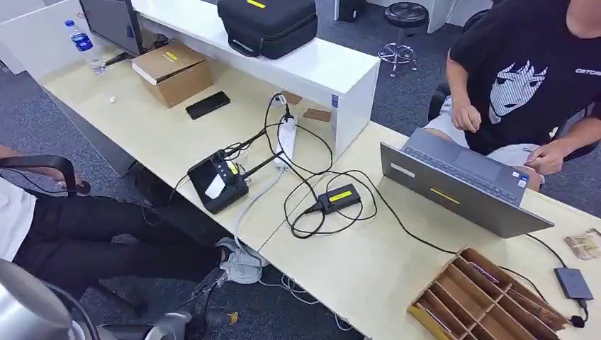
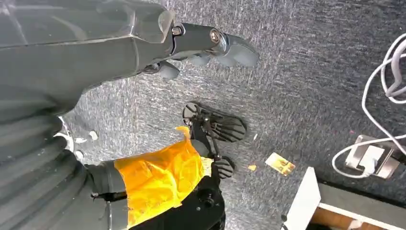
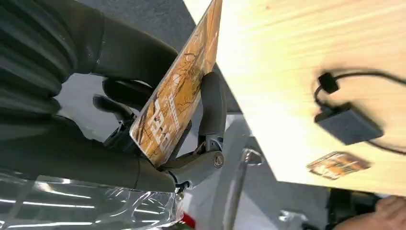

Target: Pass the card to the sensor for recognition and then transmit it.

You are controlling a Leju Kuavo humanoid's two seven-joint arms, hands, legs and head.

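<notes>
My right hand (image 3: 143, 143) pinches an orange-brown printed card (image 3: 178, 96) between the thumb (image 3: 213, 103) and the darker fingers, and holds it on edge just off the pale desk's edge (image 3: 297, 52). A small dark box on a cable (image 3: 348, 125) lies on the desk beyond the card, with a few similar cards (image 3: 337, 164) beside it. In the head view that box (image 1: 573, 282) and the cards (image 1: 585, 243) sit at the far right. My left hand (image 2: 210, 45) hangs over the grey carpet with its fingers apart and nothing in them.
A person in a black shirt (image 1: 524, 78) sits at a grey laptop (image 1: 461, 188). A wooden divided tray (image 1: 489, 297) stands at the desk's front right. A black device (image 1: 220, 183), an adapter (image 1: 340, 197) and loose cables occupy the middle. Another person's legs (image 1: 106, 234) are at the left.
</notes>
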